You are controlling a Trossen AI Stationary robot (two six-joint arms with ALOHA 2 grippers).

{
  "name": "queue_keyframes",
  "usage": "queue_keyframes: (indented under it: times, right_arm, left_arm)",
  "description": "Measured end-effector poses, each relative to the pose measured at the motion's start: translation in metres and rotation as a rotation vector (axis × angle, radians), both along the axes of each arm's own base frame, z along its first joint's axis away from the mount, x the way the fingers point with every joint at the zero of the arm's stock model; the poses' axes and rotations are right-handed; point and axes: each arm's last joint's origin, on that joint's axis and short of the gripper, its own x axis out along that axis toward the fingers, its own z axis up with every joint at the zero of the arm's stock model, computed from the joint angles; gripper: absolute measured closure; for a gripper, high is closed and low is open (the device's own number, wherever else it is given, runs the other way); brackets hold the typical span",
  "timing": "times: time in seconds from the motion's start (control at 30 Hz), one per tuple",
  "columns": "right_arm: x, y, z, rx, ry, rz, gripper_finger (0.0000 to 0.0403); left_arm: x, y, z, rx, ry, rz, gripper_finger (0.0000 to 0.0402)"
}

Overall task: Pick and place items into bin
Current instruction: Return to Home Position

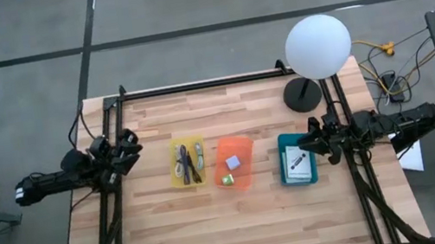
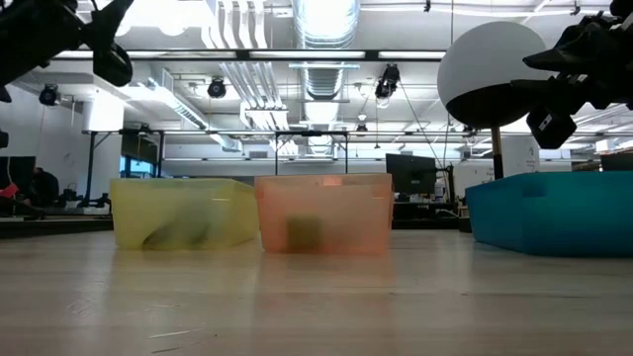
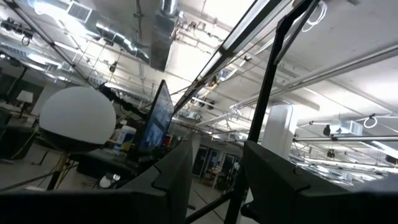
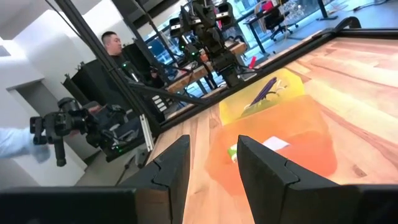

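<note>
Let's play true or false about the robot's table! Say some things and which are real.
The orange bin stands between the yellow bin and the blue bin. True.
The yellow bin is empty. False: cables lie in it.
The left pincer holds a cable. False: it is open and empty, like the right pincer.
White cards lie in the blue bin. True.
The white ball lamp stands mid-table. False: it stands at a corner, on the right pincer's side.

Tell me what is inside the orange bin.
The orange bin holds two small things: a pale cube near its middle and a green piece nearby. Whether anything lies under them or flat against the tinted walls cannot be seen.
</note>
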Motion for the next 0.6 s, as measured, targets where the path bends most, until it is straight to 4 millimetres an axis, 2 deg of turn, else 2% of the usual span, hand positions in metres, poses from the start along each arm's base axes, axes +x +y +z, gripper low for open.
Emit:
queue_keyframes:
  times: [0.6]
  right_arm:
    - [0.000,-0.001,0.000,0.000,-0.002,-0.015,0.0282]
  left_arm:
    - [0.012,0.001,-0.008,-0.007,0.120,0.000,0.0272]
